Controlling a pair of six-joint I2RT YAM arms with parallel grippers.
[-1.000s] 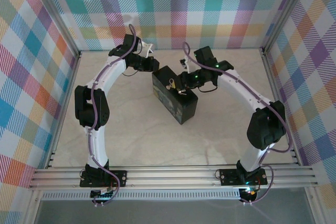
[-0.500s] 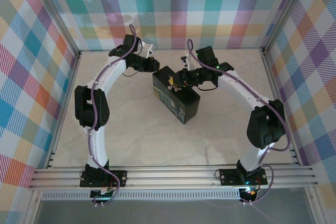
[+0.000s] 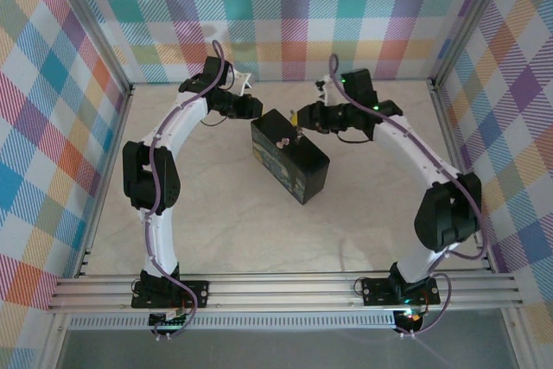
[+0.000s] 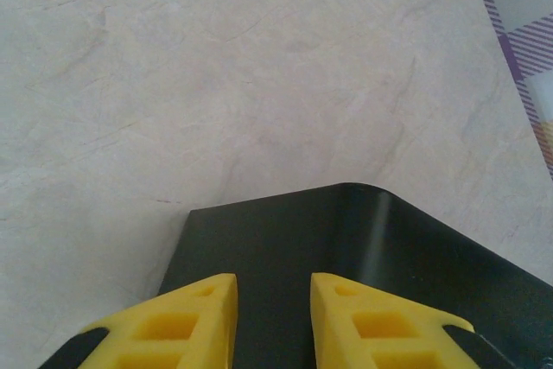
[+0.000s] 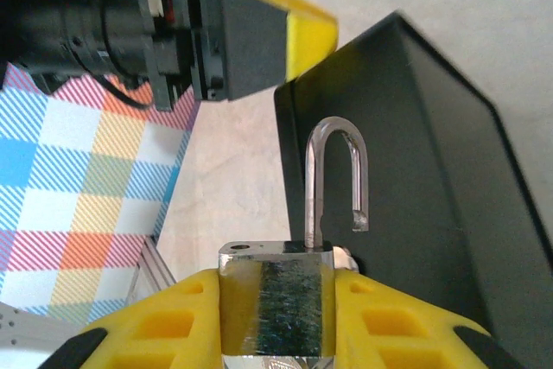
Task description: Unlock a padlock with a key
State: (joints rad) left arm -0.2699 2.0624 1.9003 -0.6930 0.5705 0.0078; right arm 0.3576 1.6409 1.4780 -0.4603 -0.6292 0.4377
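Note:
The padlock (image 5: 275, 308) is a silvery block with its curved shackle (image 5: 333, 170) sprung open at one end. My right gripper (image 5: 276, 283) is shut on its body and holds it above the back edge of the dark tin box (image 5: 432, 179). From above, that right gripper (image 3: 300, 117) hovers at the box's (image 3: 298, 170) far side. A tiny pale piece on the lid looks like its clasp (image 3: 281, 139). My left gripper (image 4: 274, 287) is open over the box's corner (image 4: 346, 239), nothing between its fingers, and sits at the far-left end (image 3: 251, 110).
The box lies diagonally mid-table on a pale marble-look table (image 3: 216, 213). Checked walls (image 3: 285, 15) and metal frame rails (image 3: 285, 287) close in the workspace. Both arms arch inward toward the box's far end, their grippers close to each other.
My right gripper has drawn back from over the lid toward the box's far edge, carrying the padlock. The left jaws have spread a little wider; the left arm stays put.

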